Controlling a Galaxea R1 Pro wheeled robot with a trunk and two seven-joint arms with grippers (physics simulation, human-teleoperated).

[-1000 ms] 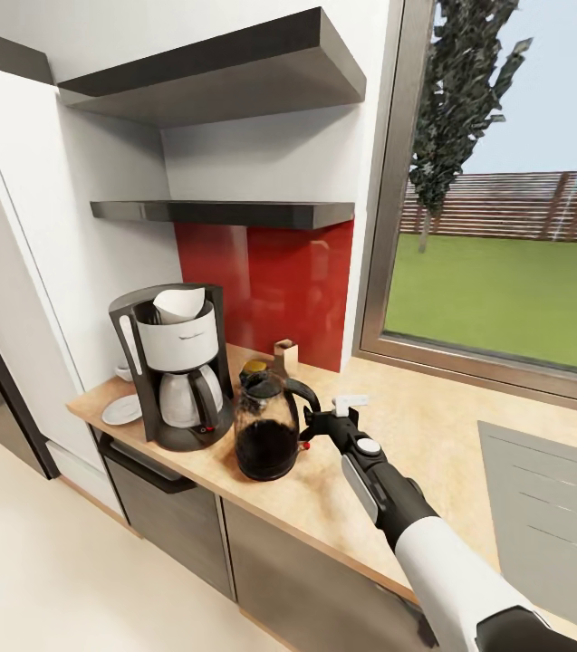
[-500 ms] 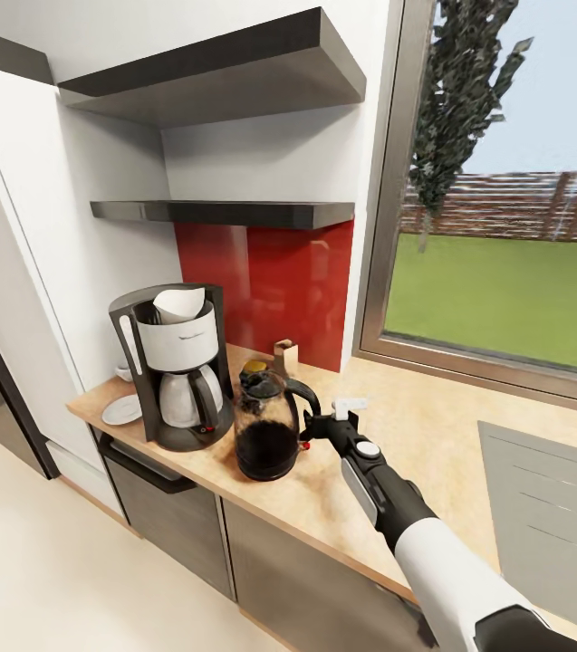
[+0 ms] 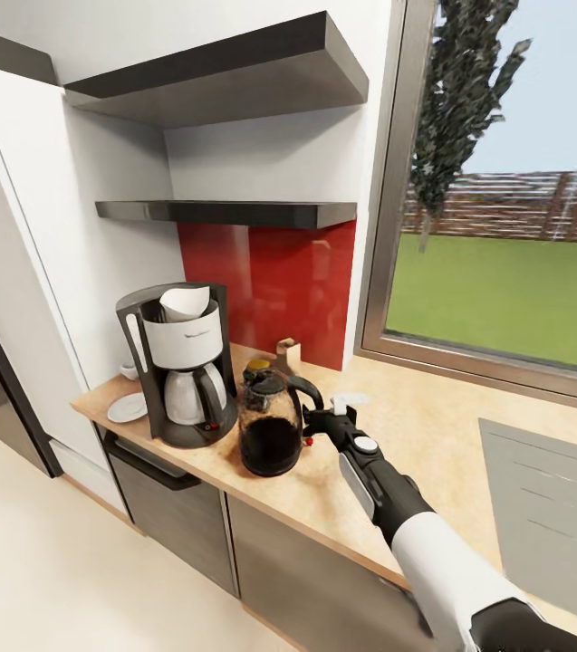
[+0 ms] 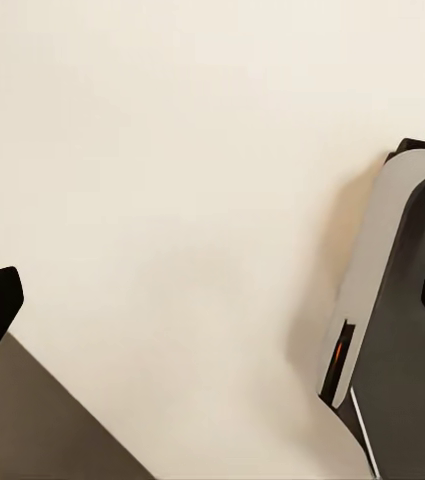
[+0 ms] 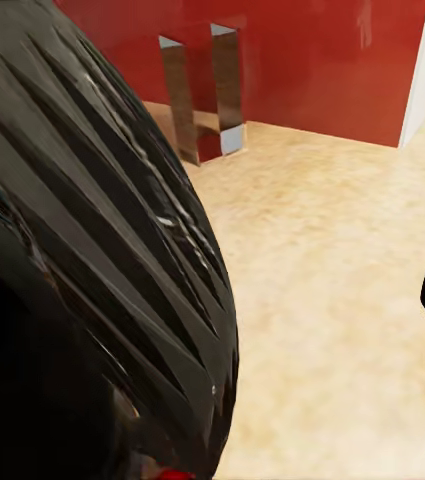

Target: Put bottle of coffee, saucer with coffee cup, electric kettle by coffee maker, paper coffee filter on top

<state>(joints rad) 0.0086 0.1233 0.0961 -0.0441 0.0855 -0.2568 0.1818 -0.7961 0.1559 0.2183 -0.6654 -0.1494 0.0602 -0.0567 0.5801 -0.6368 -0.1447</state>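
Electric kettle (image 3: pixel 270 426) upright on countertop (image 3: pixel 433 435), handle toward 3 o'clock; right gripper (image 3: pixel 317 420) there, grip unclear

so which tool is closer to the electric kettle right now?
Right. The right tool is at the electric kettle's handle on the countertop. The left wrist view shows pale floor, so the left tool appears to be well away from it.
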